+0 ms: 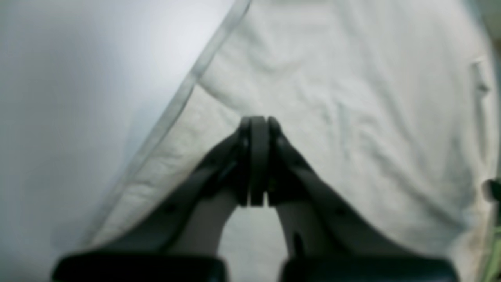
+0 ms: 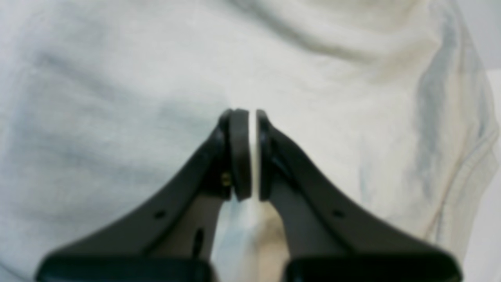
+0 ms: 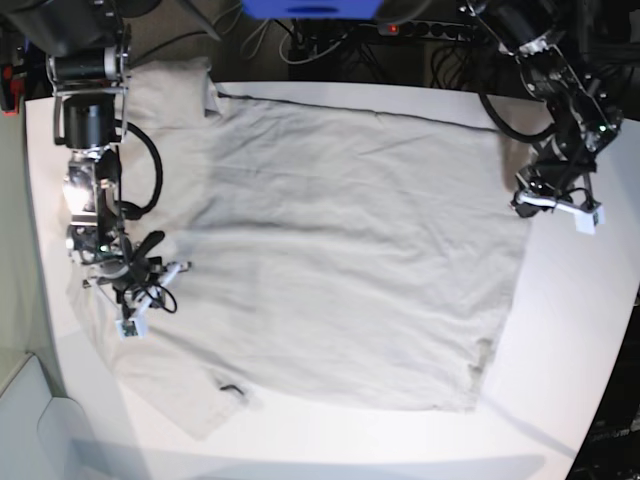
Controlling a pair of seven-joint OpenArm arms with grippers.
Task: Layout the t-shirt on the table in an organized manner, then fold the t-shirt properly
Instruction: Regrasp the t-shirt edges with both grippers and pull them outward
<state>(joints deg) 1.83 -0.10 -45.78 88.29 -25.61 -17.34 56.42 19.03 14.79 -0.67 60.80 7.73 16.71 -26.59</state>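
The white desk (image 3: 580,330) fills most of the base view; the t-shirt (image 3: 350,250) lies spread over its middle, largely flat but wrinkled, its hem toward the view's right and 1 sleeve running off toward the lower left; the right gripper (image 2: 252,152) is over the cloth at the base view's left, its jaws nearly together with only a thin slit between them, and a fold of the t-shirt seems to sit in that slit; the left gripper (image 1: 258,156) holds the hem at the right, jaws pressed fully together, thin cloth pinched between them.
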